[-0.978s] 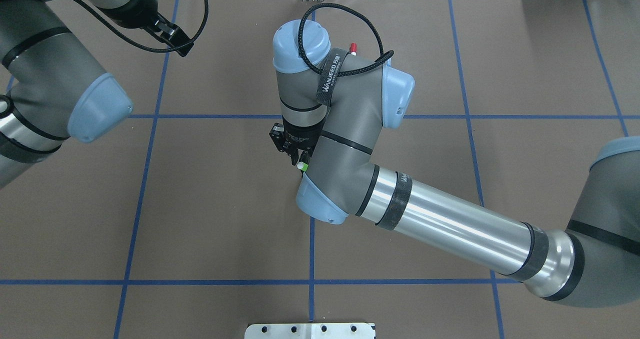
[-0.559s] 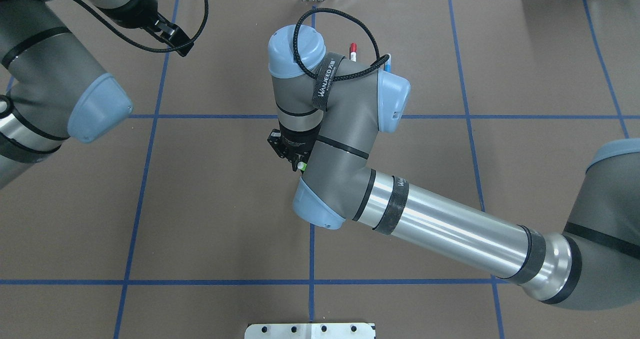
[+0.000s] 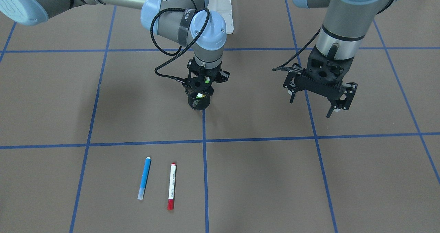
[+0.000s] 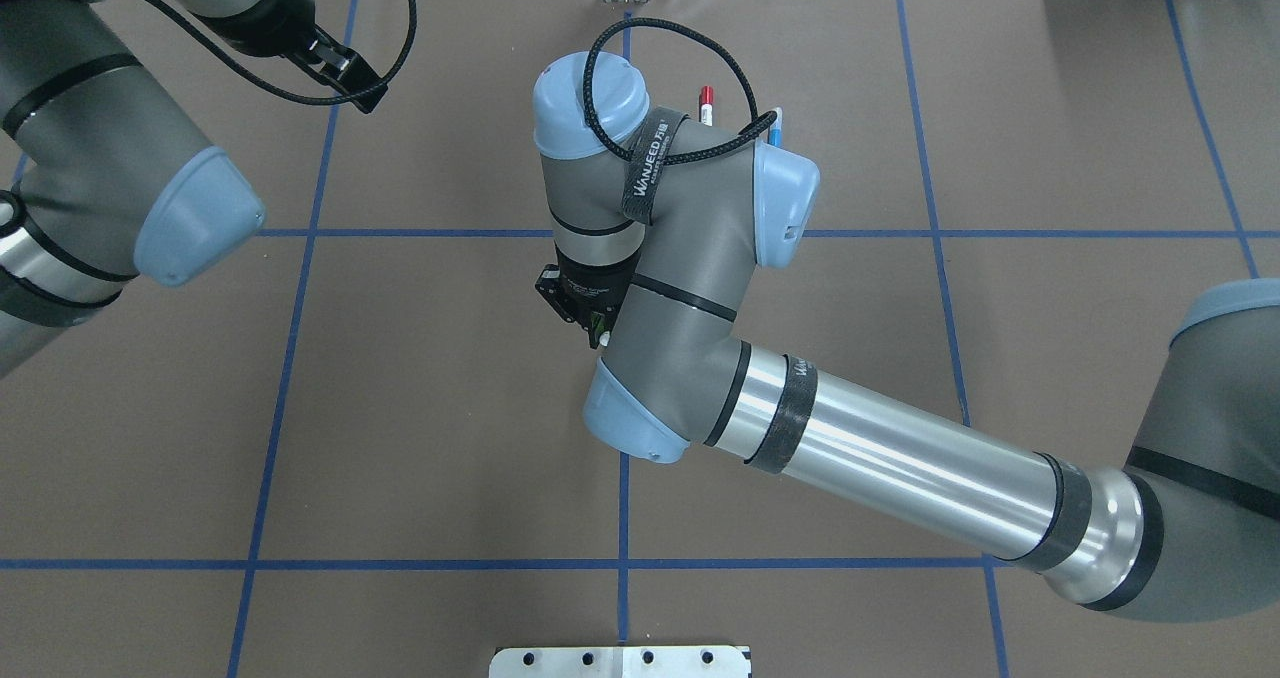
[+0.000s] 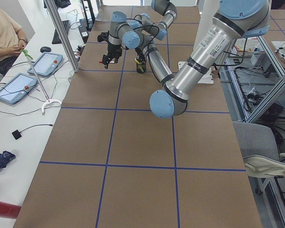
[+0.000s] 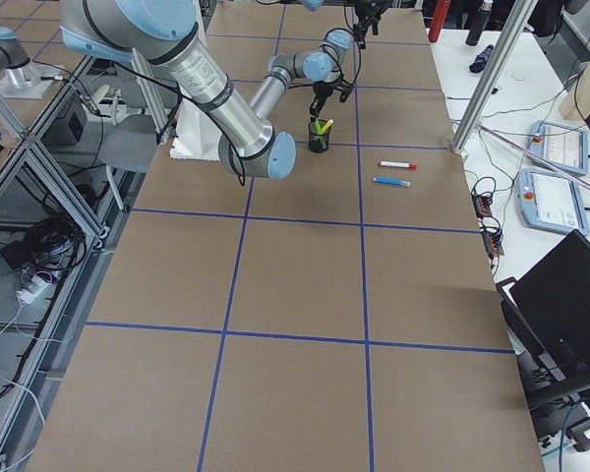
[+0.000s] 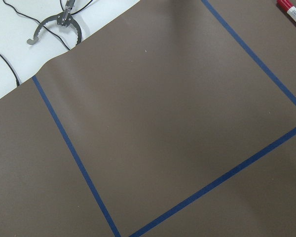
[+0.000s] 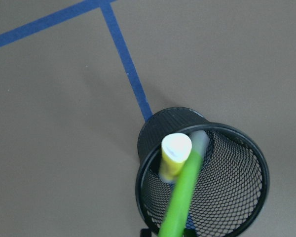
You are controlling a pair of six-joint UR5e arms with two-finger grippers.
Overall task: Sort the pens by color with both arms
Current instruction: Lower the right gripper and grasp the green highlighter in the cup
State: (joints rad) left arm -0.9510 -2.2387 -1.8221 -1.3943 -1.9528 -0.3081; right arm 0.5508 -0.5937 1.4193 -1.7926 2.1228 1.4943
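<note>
My right gripper (image 3: 201,85) hangs just above the black mesh cup (image 3: 199,104) at mid-table and is closing on the green pen (image 8: 180,197). The pen's lower end points into the cup (image 8: 158,128). The yellow pen (image 8: 173,155) stands inside the cup. The blue pen (image 3: 144,178) and the white pen with red ends (image 3: 171,186) lie side by side on the mat, on the far side of the cup from the robot. My left gripper (image 3: 312,106) is open and empty, raised above the mat off to the side.
Blue tape lines (image 3: 202,142) divide the brown mat into squares. The white pedestal base (image 4: 620,661) sits at the robot's edge. A person (image 5: 2,33) sits at a white side table with tablets. A metal clamp tool (image 7: 56,24) lies off the mat.
The right wrist has shifted slightly left over the cup, and the green pen's white cap now shows less under it. The left arm has not moved.
</note>
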